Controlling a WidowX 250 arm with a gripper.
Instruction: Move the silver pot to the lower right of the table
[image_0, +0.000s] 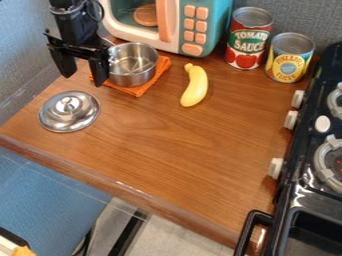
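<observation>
Table (180, 145) with a brown wood-grain top and a rounded front edge, bearing the following objects: a toy microwave (217, 22), teal and white, at the back; an orange cloth (138, 91), lying flat in front of it; a round metal lid (69, 115), knob uppermost, at the left; a yellow banana (195, 87), curved, its stem toward the back, right of the cloth; and, at the back right, two upright cans, a taller red-labelled can (248, 42) and a shorter yellow-labelled can (289, 60), side by side
</observation>
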